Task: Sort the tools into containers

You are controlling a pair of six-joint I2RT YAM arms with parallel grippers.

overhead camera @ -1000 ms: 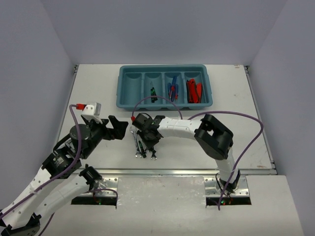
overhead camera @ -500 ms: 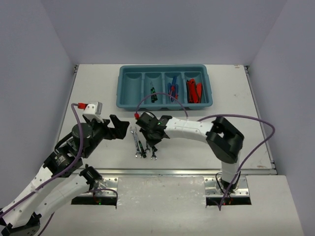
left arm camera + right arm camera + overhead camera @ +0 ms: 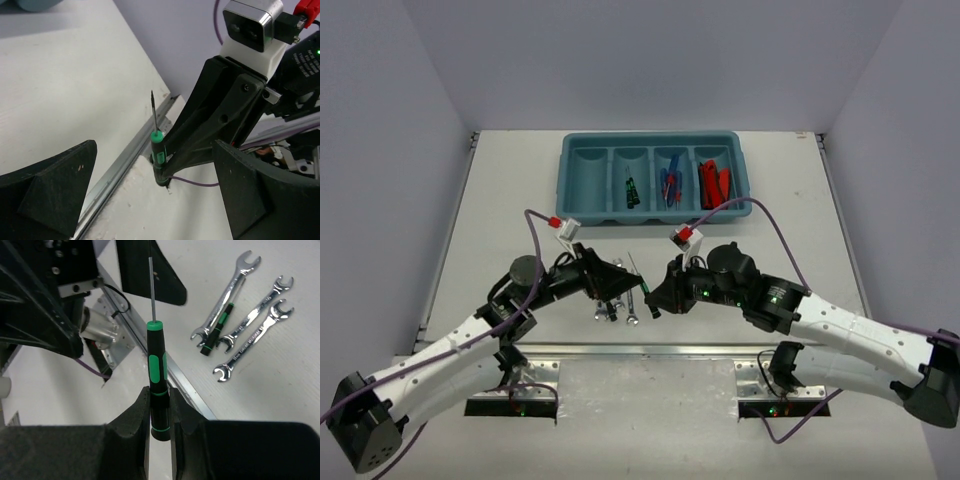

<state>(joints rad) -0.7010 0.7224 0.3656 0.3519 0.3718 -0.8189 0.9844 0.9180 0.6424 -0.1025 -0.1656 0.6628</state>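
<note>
Tool count by the four-compartment tray (image 3: 650, 139)
Three wrenches (image 3: 255, 311); four green-black drivers (image 3: 157, 365): one among the wrenches, two inside the tray, one raised.

The right arm, which a second ago reached across the table with its gripper down in the cluster of tools (image 3: 616, 308) by the near edge, has swung back with its gripper raised well above the table. The right gripper (image 3: 159, 396) has lifted a green-black driver (image 3: 157, 365) clear of the table, pinched by the handle end, shaft pointing away. The left gripper (image 3: 613, 281), earlier left of the cluster, has moved in over it and now faces the driver.
</note>
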